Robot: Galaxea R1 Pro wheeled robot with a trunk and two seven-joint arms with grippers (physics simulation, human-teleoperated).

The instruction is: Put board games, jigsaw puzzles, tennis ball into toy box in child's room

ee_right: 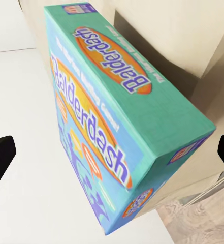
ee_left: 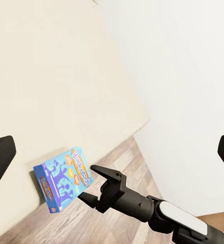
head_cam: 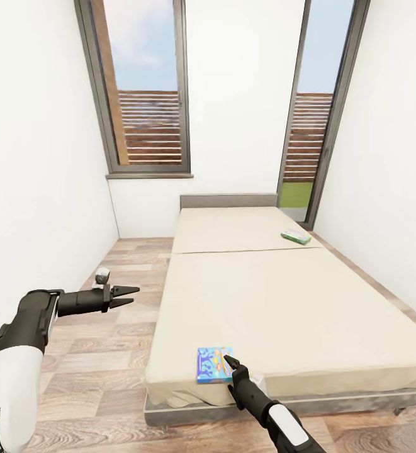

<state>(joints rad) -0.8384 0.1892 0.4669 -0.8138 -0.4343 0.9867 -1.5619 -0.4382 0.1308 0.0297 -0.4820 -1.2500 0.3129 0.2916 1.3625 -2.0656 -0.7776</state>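
Blue board game (head_cam: 214, 364) is seen lying flat near the foot edge of the bed (head_cam: 283, 308), on the nearer cream mattress. Right gripper (head_cam: 230, 362) is held at the box's right edge, jaws spread wide with the box (ee_right: 117, 117) between them, not yet clamped. Second board game (head_cam: 296, 236), white-green, is seen on the far mattress, near its right edge. Left gripper (head_cam: 131, 296) is held over the wood-plank floor (head_cam: 107, 352) left of the bed, jaws apart, nothing gripped.
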